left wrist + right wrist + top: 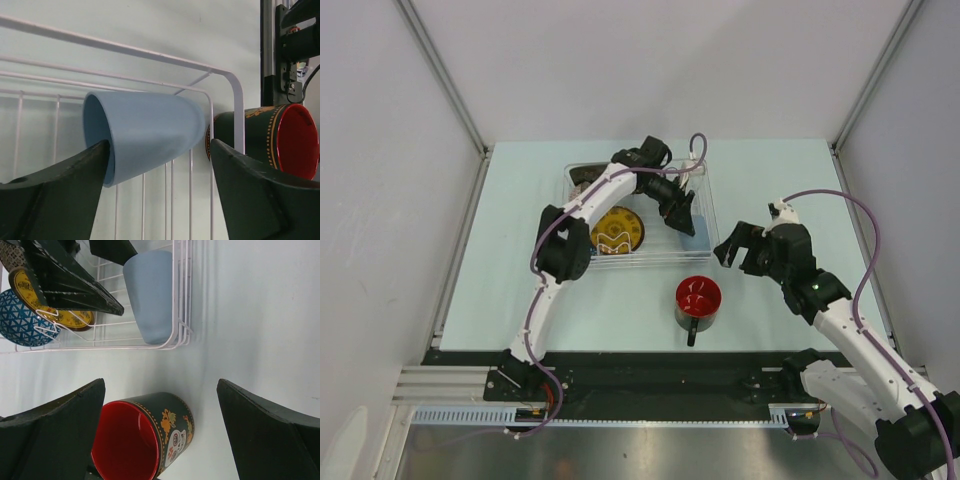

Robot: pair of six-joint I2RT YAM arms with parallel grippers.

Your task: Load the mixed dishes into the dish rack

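Pale smooth table (790, 170), wire dish rack (182, 290)

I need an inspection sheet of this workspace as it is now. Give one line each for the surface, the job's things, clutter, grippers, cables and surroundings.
Surface: pale table, no spill seen.
Job's things: the wire dish rack holds the yellow-centred plate, the blue-patterned bowl and a light-blue cup lying on its side. The dark mug, red inside, stands on the table outside the rack.
Clutter: nothing seen.
Grippers: left gripper is open inside the rack, one finger on each side of the cup. Right gripper is open near the mug and holds nothing.
Cables: one purple cable runs along each arm, no snag seen.
Surroundings: white walls on three sides.
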